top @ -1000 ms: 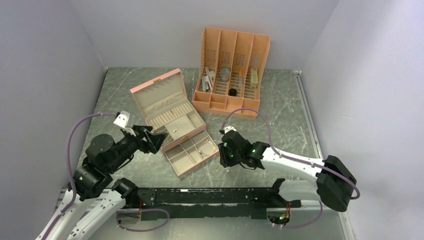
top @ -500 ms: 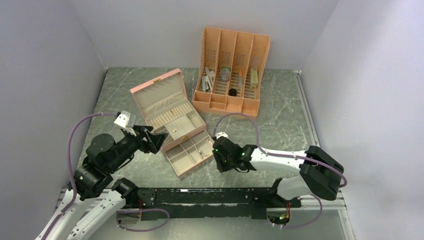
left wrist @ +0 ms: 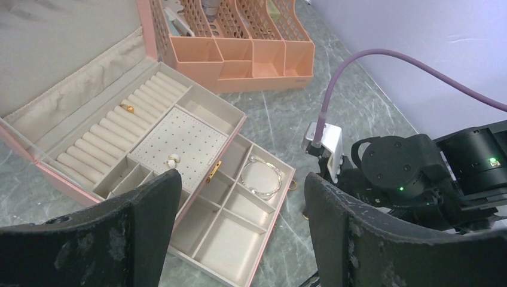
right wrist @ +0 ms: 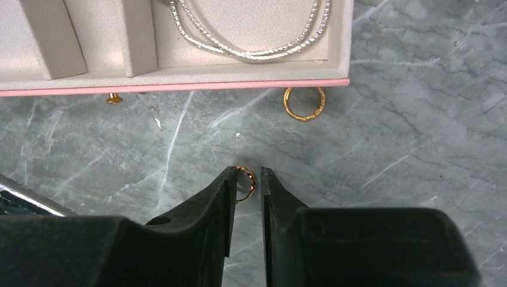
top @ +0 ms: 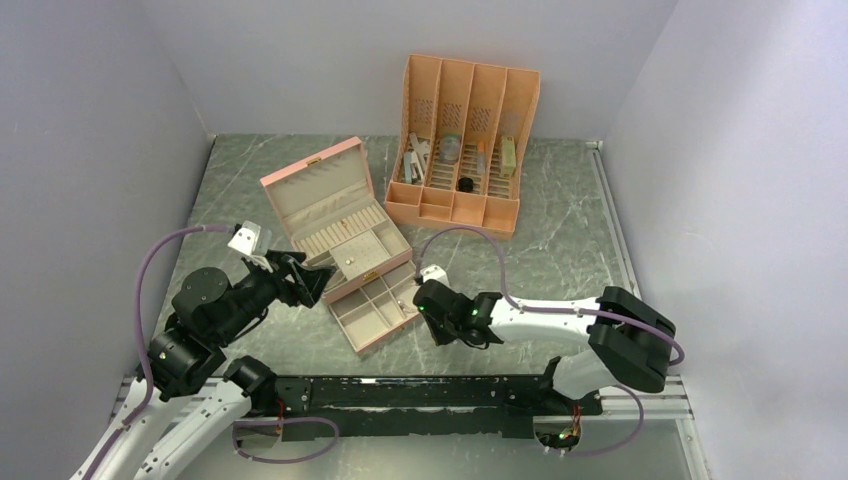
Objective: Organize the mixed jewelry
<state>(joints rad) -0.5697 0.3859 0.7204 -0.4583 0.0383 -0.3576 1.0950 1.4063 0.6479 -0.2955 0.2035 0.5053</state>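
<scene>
The grey marbled worktop [top: 560,230] carries an orange slotted organizer [top: 470,70] at 12 o'clock, with grey and black oddments lying in its four slots. Left of centre, toward 10 o'clock, sits a pink jewellery box [top: 310,185] with its lid tipped back. Inside are a row of cream ring rolls and a perforated pad. Its drawer [left wrist: 221,239] is pulled out toward 5 o'clock and is split into compartments. The one at the far corner holds a coiled silver chain [left wrist: 261,177]; the others look bare.

The left pincer [left wrist: 242,182] hovers at 9 o'clock of the drawer, fingers wide apart and holding nothing. The right pincer [right wrist: 246,176] is low over the worktop at 3 o'clock of the drawer. Its fingers are nearly together around a tiny gold ring [right wrist: 244,184], though whether they actually clamp it I cannot tell.

A larger gold ring [right wrist: 304,103] lies on the worktop touching the drawer's front. Another ring [left wrist: 126,108] sits in the rolls, and an earring [left wrist: 173,159] is on the pad.
</scene>
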